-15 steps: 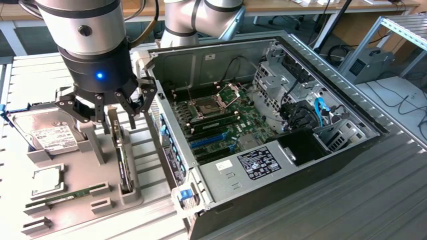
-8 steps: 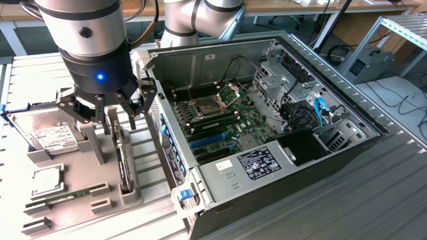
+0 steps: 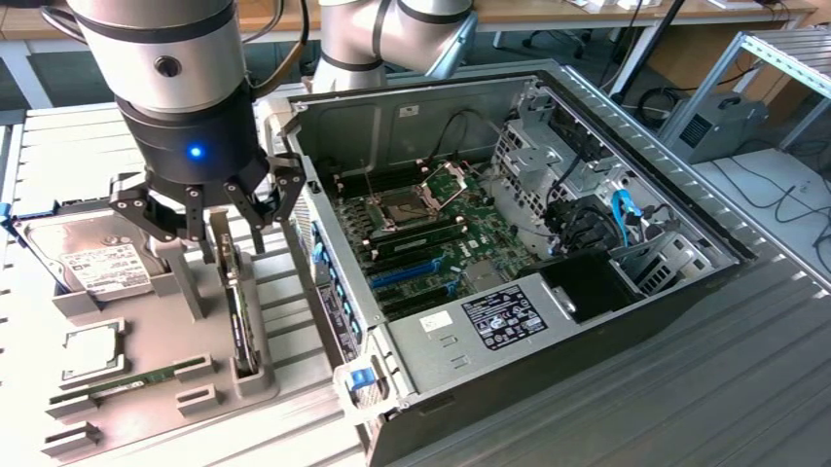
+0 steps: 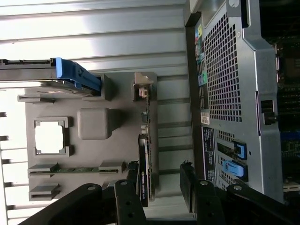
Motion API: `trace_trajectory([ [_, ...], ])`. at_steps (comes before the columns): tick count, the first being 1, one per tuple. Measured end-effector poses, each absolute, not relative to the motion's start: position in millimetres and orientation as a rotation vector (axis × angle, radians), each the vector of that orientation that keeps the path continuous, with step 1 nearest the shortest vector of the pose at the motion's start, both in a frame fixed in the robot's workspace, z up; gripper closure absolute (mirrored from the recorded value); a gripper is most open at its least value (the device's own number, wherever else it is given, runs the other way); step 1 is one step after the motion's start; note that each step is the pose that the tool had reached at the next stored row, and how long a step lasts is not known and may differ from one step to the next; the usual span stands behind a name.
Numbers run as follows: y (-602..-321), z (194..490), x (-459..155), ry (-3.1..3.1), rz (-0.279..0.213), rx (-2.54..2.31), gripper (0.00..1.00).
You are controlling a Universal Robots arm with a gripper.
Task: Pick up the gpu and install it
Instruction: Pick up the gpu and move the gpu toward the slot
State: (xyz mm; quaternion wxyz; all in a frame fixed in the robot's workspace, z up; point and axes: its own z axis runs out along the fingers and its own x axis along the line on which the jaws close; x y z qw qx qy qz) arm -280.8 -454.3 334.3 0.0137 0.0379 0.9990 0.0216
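One end effector [image 3: 214, 233], fingers open, above tray [image 3: 150, 336], one gpu [image 3: 236, 311] on edge in tray, one hard drive [image 3: 97, 263], one case [image 3: 377, 126] beside tray.

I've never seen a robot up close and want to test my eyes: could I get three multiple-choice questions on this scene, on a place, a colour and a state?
1. Where is the gpu?
A. Inside the computer case.
B. Standing on edge in the grey tray.
C. Lying on the floor.

2. What colour is the light on the arm above the gripper?
A. Red.
B. Green.
C. Blue.

3. How is the gripper?
A. Open, fingers either side of the gpu.
B. Shut on the hard drive.
C. Shut on the memory stick.

Answers: 1 B, the card stands in a tray slot; 2 C, a blue dot glows there; 3 A, the fingers stand wider apart than the card.
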Motion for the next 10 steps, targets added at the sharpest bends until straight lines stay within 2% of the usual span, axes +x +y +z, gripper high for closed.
trace_trajectory([
  [10,-454.3,331.9,-280.9,3.111,0.066,0.118,0.52],
])
